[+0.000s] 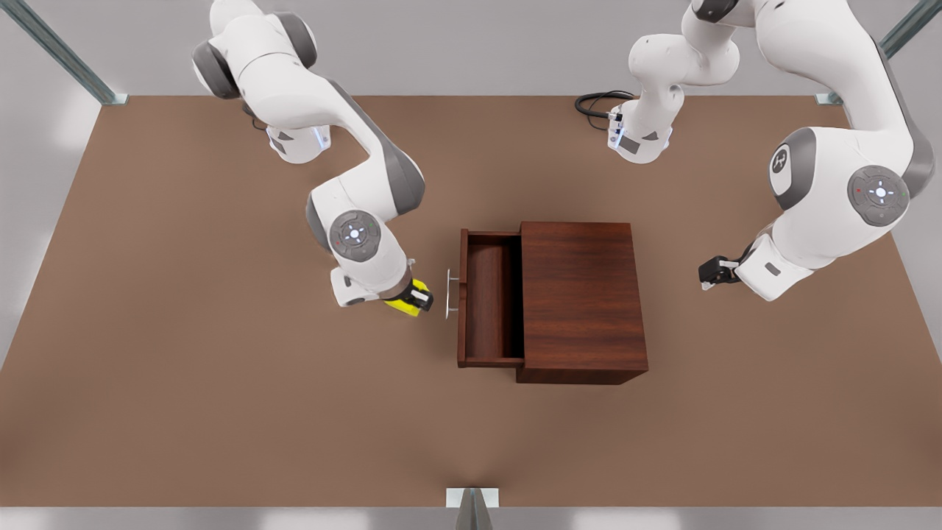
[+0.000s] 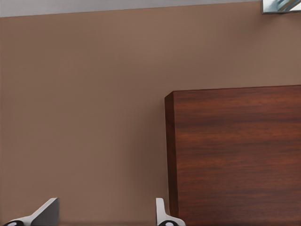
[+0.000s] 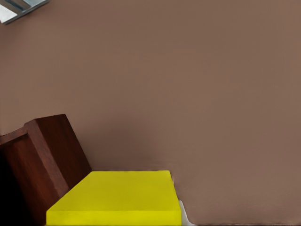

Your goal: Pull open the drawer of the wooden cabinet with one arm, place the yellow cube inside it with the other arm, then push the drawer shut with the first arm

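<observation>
Right gripper (image 1: 413,297) clamps yellow cube (image 1: 406,302) just outside drawer (image 1: 487,298) handle; I'd lift over its front, then release. Left gripper (image 1: 708,274), spread, waits beyond wooden cabinet (image 1: 581,294).

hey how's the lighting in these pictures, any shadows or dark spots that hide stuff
Front view: even, soft light; faint shadows on the table around the wooden cabinet, and the open drawer is dim inside, though its floor shows. Right wrist view: the yellow cube is bright, while the drawer's recess beside it goes nearly black. Left wrist view: flat light, no glare on the cabinet's grain.
</observation>
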You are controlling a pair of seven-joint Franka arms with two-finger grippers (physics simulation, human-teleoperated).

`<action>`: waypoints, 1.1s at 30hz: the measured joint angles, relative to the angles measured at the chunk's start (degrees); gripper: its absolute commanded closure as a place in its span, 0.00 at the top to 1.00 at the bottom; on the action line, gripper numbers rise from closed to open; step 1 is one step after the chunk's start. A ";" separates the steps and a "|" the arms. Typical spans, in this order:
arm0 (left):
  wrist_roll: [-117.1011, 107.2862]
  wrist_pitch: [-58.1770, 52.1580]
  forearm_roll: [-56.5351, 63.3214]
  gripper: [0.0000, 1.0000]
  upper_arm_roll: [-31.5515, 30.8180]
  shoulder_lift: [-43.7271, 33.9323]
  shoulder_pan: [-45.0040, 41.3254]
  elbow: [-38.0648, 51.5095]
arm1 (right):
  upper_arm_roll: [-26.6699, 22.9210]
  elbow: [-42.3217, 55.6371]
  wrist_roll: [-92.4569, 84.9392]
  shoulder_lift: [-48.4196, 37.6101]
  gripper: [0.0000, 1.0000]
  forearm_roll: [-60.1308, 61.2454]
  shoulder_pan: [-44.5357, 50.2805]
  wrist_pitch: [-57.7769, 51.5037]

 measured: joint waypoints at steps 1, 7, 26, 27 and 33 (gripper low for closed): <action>0.01 -0.01 0.03 1.00 -0.01 0.02 -0.01 0.00 | 0.49 1.13 2.41 1.50 0.63 0.09 1.24 -0.28; 0.05 -0.02 0.12 1.00 -0.02 0.02 0.00 0.00 | 0.93 7.93 15.93 7.58 0.63 0.23 7.97 1.13; -0.55 -3.20 0.12 1.00 0.28 3.12 -2.53 11.30 | -0.95 10.37 37.04 1.72 1.00 -1.92 -4.67 -3.08; -1.49 -3.39 0.15 1.00 0.27 5.55 -6.02 13.93 | -0.95 10.16 35.33 -0.70 1.00 -2.14 -10.89 -5.90; -13.24 -2.04 3.54 1.00 0.62 23.18 -28.26 31.79 | -0.75 -25.93 13.79 -22.08 1.00 -5.70 -33.09 -7.62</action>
